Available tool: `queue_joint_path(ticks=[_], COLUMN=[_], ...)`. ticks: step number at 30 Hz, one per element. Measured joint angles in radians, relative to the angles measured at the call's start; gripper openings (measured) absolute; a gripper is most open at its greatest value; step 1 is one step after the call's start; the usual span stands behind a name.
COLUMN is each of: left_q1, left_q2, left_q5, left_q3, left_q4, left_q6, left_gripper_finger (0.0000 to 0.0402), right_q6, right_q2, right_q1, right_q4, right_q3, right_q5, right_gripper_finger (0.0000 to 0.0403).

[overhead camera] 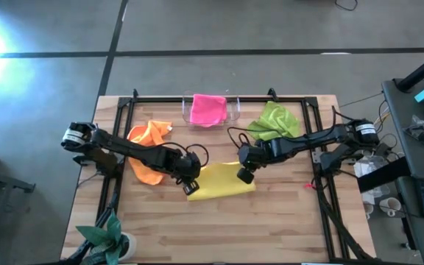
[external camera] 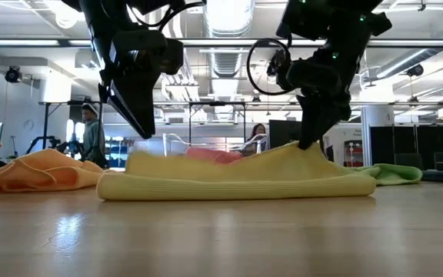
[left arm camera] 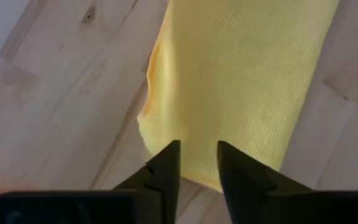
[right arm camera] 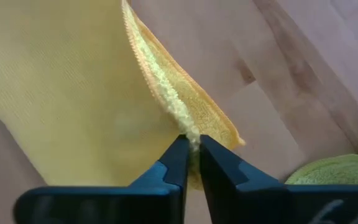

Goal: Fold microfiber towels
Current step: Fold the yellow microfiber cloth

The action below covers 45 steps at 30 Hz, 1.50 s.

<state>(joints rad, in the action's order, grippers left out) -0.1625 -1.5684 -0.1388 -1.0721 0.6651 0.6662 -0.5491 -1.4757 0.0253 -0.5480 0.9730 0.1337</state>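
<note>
Towel, the yellow one (overhead camera: pixel 223 182), lies folded mid-table. My right claw (right arm camera: pixel 191 149) pinches its edge; my left claw (left arm camera: pixel 197 163) hangs parted above its other end, seemingly holding nothing.

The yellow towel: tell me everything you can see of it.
The yellow towel is a soft, finely ribbed microfiber cloth, folded into a flat band on the wooden table, between both arms. Its stitched edge looks fuzzy. The right claw pinches a raised edge at one end; the left claw hovers over the other end, slightly open, gripping nothing. It touches no other towel.
</note>
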Motion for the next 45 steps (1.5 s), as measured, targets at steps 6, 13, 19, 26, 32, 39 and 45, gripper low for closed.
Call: queue_joint_path(ticks=[6, 13, 19, 26, 32, 39, 45], left_q1=[0.016, 0.005, -0.071, -0.103, -0.106, -0.106, -0.085], left_q2=[0.0, 0.0, -0.04, -0.142, -0.207, -0.222, -0.217], left_q5=[0.002, 0.169, 0.115, 0.09, 0.09, 0.08, 0.047], left_q3=[-0.005, -0.024, 0.011, 0.033, 0.036, 0.037, 0.036], left_q4=[0.031, 0.021, -0.187, -0.304, -0.289, -0.208, 0.025], left_q6=[0.004, 0.013, 0.115, 0.189, 0.19, 0.026, -0.219], left_gripper_finger=[0.0149, 0.0167, 0.0147, 0.0099, 0.005, 0.0003, 0.0003], right_q6=[0.0, 0.027, -0.026, -0.053, -0.054, -0.052, -0.051], right_q2=[0.001, 0.032, 0.034, 0.034, 0.034, 0.034, 0.034], right_q1=[-0.015, -0.011, 0.049, 0.091, 0.09, 0.091, 0.091], right_q4=[-0.013, -0.09, -0.091, -0.092, -0.092, -0.091, -0.091], right_q3=[0.004, 0.055, 0.043, 0.036, 0.035, 0.035, 0.035], right_q5=[0.025, -0.14, -0.221, -0.22, -0.218, -0.212, -0.209], right_gripper_finger=[0.009, 0.0131, 0.0136, 0.0121, 0.0108, 0.0103, 0.0102])
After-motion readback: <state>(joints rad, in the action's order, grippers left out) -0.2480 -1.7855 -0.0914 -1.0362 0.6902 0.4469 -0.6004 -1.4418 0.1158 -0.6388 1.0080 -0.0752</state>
